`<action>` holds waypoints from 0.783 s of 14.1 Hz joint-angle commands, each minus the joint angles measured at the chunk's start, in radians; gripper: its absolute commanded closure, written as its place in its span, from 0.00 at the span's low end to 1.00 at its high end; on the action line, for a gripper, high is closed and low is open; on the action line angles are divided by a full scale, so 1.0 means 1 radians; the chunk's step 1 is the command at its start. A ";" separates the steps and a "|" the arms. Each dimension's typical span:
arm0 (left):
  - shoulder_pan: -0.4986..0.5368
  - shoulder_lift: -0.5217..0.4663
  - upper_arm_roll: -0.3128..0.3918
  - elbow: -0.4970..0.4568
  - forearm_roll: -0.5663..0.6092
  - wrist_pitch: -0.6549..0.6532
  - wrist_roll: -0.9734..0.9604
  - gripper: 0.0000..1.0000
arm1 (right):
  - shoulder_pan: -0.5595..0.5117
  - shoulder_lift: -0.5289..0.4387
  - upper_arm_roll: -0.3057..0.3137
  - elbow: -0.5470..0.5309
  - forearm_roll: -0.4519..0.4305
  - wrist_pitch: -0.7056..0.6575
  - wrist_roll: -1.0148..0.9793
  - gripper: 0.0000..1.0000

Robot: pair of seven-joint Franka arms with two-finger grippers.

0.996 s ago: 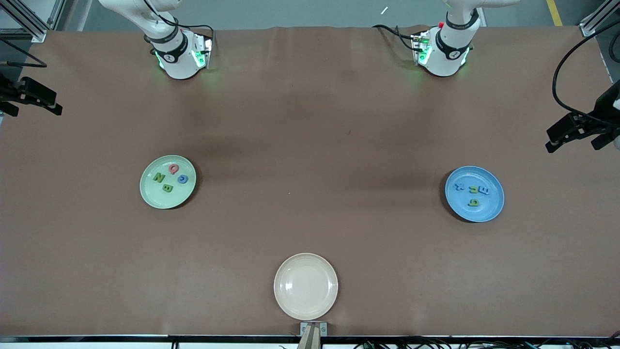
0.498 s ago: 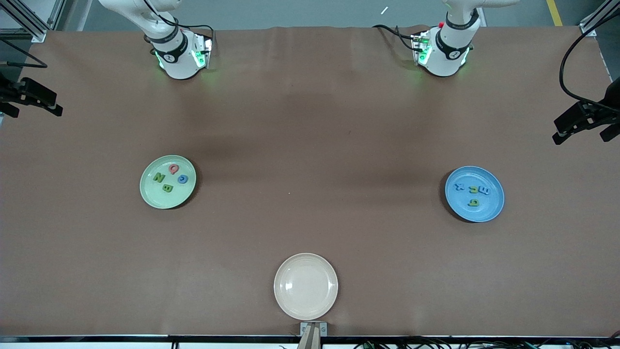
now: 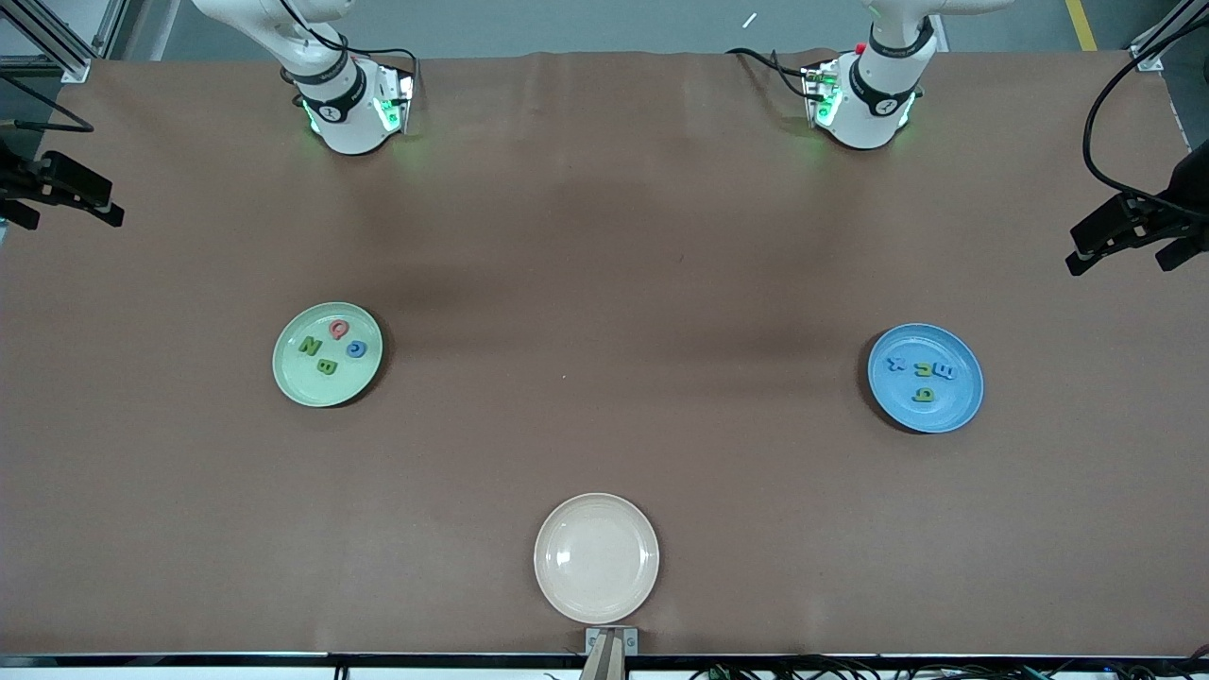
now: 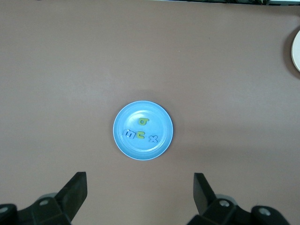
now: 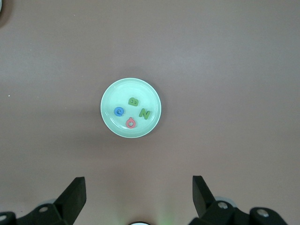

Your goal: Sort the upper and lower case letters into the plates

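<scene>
The pale green plate (image 3: 300,380) (image 5: 111,127) lies toward the right arm's end of the table. It holds several letters: a red one (image 3: 339,329), a blue one (image 3: 356,348) and two green ones (image 3: 309,347). Toward the left arm's end, the blue plate (image 3: 937,417) (image 4: 125,149) carries several letters too: two blue (image 3: 895,364) and two green (image 3: 924,395). High above the blue plate hangs my left gripper (image 4: 139,180), open and empty. My right gripper (image 5: 138,183) hangs just as high above the green plate, also open and empty.
A cream-white dish (image 3: 596,557) with nothing in it sits near the table's front edge, midway between the two plates. Both arm bases (image 3: 354,113) stand along the back edge. Brown tabletop stretches between the plates.
The left gripper has drifted slightly over its end of the table. The plates, the letters and the right gripper have not moved.
</scene>
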 commanded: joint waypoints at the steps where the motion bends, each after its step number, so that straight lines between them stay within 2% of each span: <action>1: 0.011 -0.010 -0.006 0.009 -0.021 -0.024 0.020 0.00 | 0.005 -0.010 0.003 -0.008 0.012 0.006 0.039 0.00; 11: 0.011 -0.010 -0.003 0.007 -0.044 -0.085 0.020 0.00 | 0.005 -0.009 0.002 -0.009 0.010 0.028 -0.002 0.00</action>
